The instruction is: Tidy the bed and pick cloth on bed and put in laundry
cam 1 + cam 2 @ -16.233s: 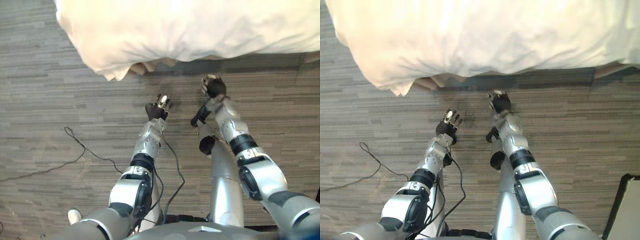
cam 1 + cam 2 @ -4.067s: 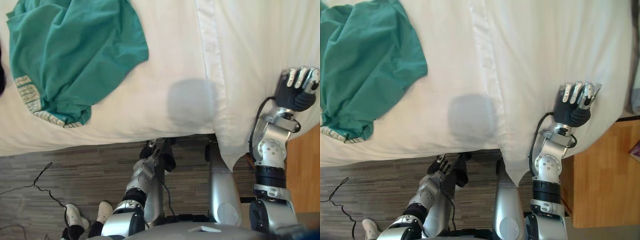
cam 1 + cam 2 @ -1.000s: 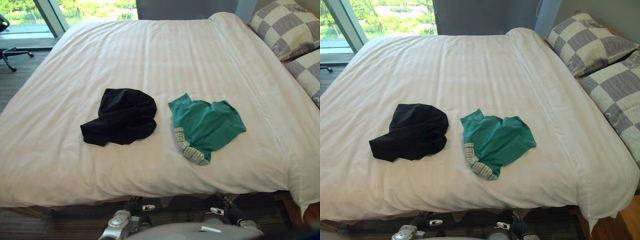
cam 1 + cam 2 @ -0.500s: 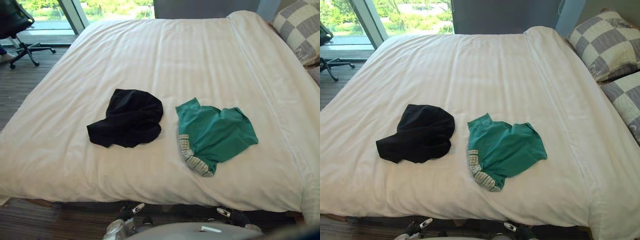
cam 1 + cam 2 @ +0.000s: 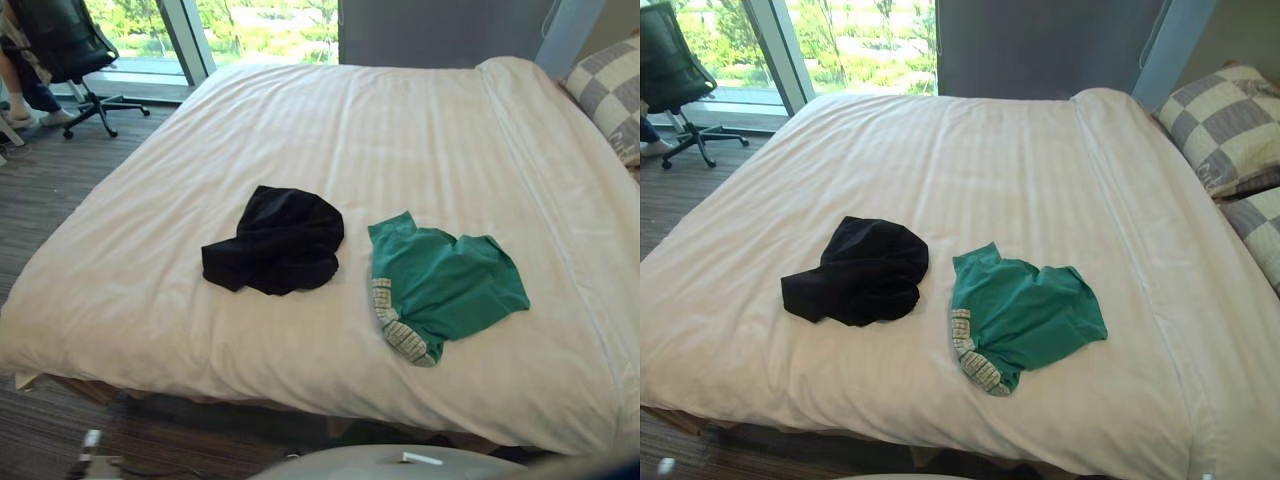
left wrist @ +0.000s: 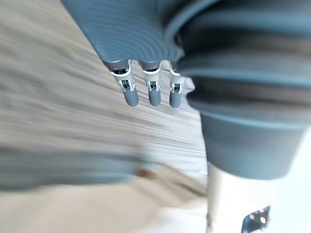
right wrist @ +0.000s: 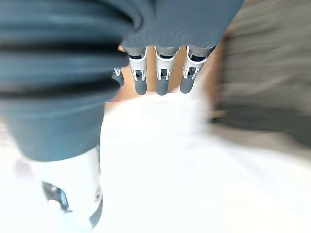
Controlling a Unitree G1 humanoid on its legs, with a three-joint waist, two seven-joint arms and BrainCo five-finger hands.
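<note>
The left hand [image 6: 154, 92] has a dark grey ribbed cover over its back and wrist, the ribs running in curved bands. Its fingers [image 6: 130, 94] are silver with small black insets and rounded dark grey tips. The right hand [image 7: 162, 80] looks the same: dark ribbed cover, silver fingers [image 7: 188, 77], dark tips.

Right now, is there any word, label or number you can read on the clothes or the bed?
No text can be read.
On the green cloth, the pale patterned edge band is too small to read.
The black cloth, white bed cover and checked pillows show none.
</note>
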